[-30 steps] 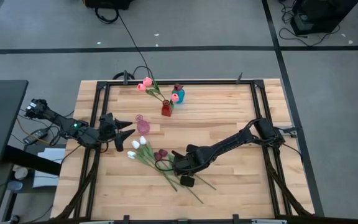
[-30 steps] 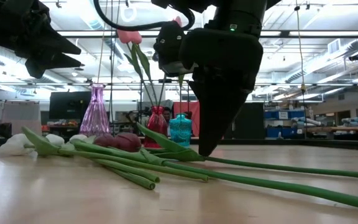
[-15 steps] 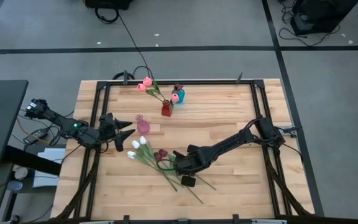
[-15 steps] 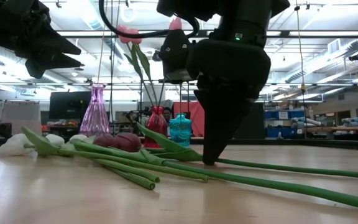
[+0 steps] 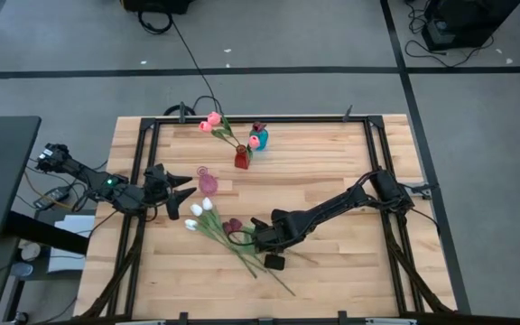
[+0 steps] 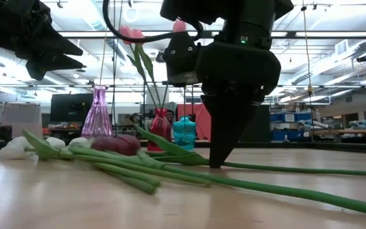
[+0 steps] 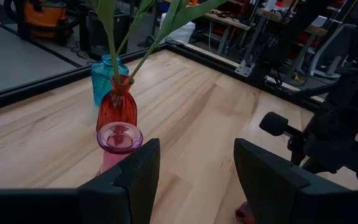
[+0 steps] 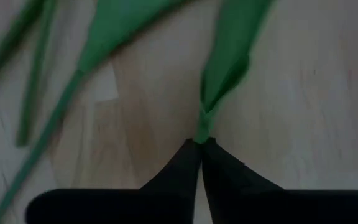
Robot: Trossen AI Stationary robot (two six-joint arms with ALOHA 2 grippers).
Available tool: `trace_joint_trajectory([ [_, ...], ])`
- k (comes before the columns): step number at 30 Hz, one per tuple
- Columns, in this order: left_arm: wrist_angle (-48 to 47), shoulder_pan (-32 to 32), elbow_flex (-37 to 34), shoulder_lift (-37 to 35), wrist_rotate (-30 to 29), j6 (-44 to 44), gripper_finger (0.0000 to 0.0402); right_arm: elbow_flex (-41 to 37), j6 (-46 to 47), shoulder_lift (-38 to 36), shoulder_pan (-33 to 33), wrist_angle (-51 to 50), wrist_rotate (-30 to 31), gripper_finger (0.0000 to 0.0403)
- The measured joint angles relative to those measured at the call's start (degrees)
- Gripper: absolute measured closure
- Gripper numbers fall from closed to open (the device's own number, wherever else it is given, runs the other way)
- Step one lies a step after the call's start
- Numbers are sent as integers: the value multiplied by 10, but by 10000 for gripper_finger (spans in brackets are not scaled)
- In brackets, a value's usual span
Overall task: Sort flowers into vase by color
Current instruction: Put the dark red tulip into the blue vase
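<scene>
The loose flowers (image 5: 219, 226) lie in a fan on the desk (image 5: 332, 181) near its middle, white heads (image 5: 199, 210) toward the left arm and two dark maroon heads (image 5: 233, 224) just beside them, their long green stems running toward the near edge. The right tool (image 8: 198, 144) is down among them, its fingers pinched together on a single stem (image 8: 202, 118) right where a leaf (image 8: 229, 50) joins it.

These tulips look light and springy; a thin stem should bend rather than break, but it may slip or swivel in a narrow pinch, so a hold close to the leaf joint seems sensible (the head end will likely droop as it lifts).

Farther back stand a pink vase (image 7: 119, 140), a red vase (image 5: 241, 160) already holding pink tulips (image 5: 210, 122), and a small teal vase (image 5: 256, 138). The left tool (image 7: 191, 180) hovers by the pink vase with its fingers spread apart, holding nothing.

Which head belongs to the pinched stem is hard to tell, since the arm covers the crossing stems from above.
</scene>
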Motion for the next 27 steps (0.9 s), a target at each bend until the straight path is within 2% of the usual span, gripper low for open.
trace_joint_trajectory([
  [4,0,0,0,0,0,1,191,0,-19,0,-10,-4,-22,395],
  [15,-9,0,0,0,2,2,191,-4,-76,-19,-50,-60,-30,400],
  [20,-13,0,0,0,2,-13,191,-4,-146,-62,-76,-82,-11,401],
  [24,-13,0,0,0,2,-17,191,-4,-228,-106,-92,-77,-36,400],
  [27,-13,0,0,0,11,-18,191,-19,-256,-159,-117,-61,-59,400],
])
